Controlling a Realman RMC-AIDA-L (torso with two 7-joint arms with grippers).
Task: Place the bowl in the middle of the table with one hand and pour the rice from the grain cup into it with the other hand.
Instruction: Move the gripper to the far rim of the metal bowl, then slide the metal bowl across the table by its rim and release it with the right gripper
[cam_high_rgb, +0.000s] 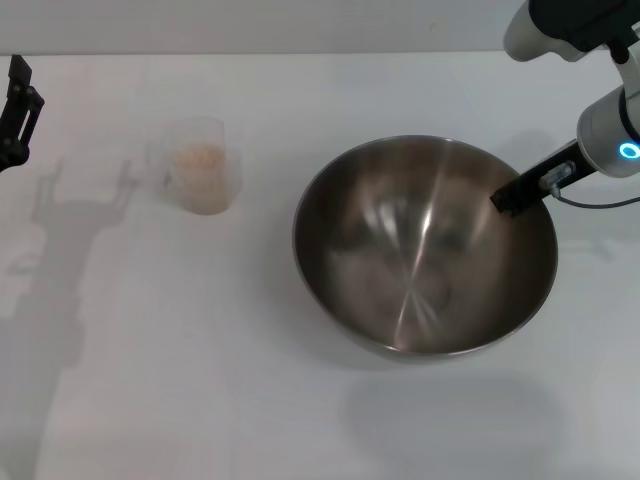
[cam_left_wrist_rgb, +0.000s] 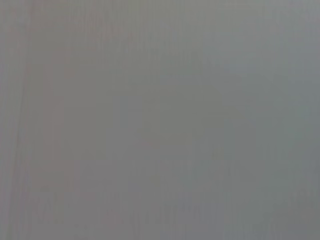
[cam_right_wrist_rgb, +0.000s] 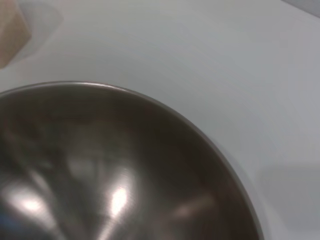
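Note:
The steel bowl (cam_high_rgb: 425, 245) stands on the white table, right of the table's middle. My right gripper (cam_high_rgb: 507, 199) is closing on the bowl's right rim, one black finger inside the wall. The bowl's shiny inside fills the lower left of the right wrist view (cam_right_wrist_rgb: 110, 175). The clear grain cup (cam_high_rgb: 200, 165) stands upright at the back left with rice (cam_high_rgb: 200, 158) in it; its edge shows in the right wrist view (cam_right_wrist_rgb: 10, 30). My left gripper (cam_high_rgb: 15, 105) hovers open at the far left edge, well left of the cup.
The shadow of my left arm (cam_high_rgb: 70, 230) falls on the table left of the cup. The left wrist view shows only a plain grey surface.

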